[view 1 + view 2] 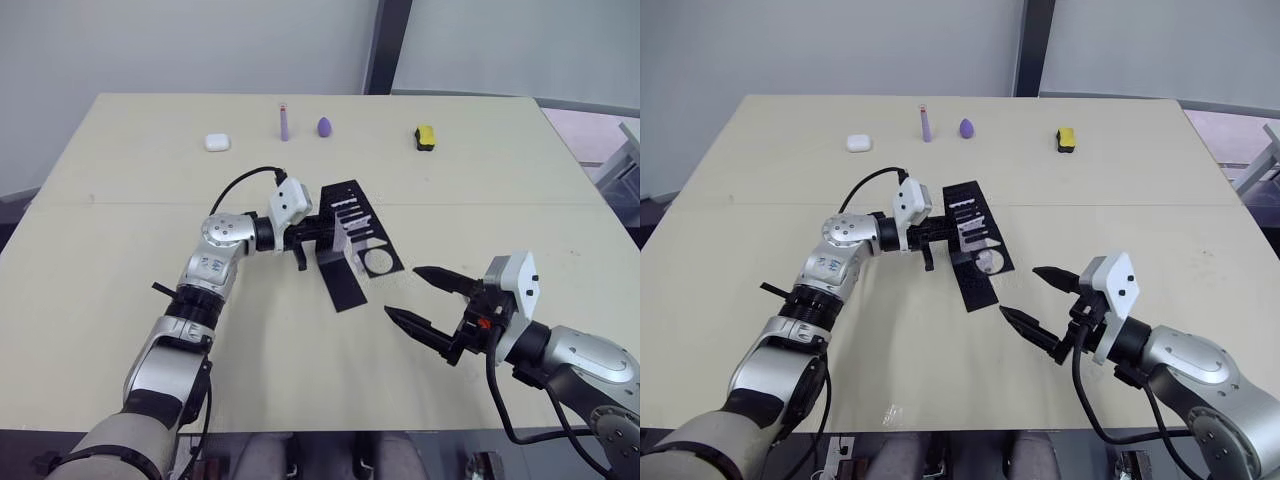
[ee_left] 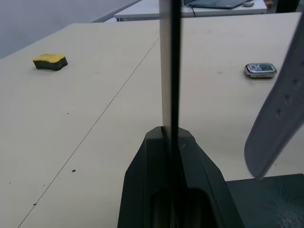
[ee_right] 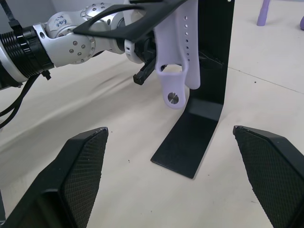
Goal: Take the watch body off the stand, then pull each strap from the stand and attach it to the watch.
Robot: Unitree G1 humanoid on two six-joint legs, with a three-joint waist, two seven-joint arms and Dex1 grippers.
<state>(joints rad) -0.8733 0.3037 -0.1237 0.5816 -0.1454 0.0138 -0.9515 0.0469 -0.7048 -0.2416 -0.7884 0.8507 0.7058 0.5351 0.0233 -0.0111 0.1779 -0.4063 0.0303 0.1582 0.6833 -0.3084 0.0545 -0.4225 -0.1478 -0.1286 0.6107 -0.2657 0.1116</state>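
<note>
A pale surface [image 1: 120, 230] carries a black stand [image 1: 350, 245] near its middle. The left claw [image 2: 170, 156] is pressed together on the stand's thin upright sheet, steadying it from the left side. The right claw [image 1: 425, 296] hovers just right of the stand, near its base, with its two black fingers spread wide and nothing between them.

Two lavender straps [image 3: 178, 61] hang overlapped from the stand's slotted top. One watch body [image 2: 260, 70] lies flat on the surface, off the stand and well apart from it.

The step in hand looks like pulling a strap. To do it well, the left claw should hold the stand firm while the right claw closes on one strap's free lower end and draws it along the slot, not sideways.

Along the far edge: one white case [image 1: 217, 142], one purple stick [image 1: 284, 122], one purple egg shape [image 1: 324, 126], one yellow-and-black block [image 1: 425, 137].
</note>
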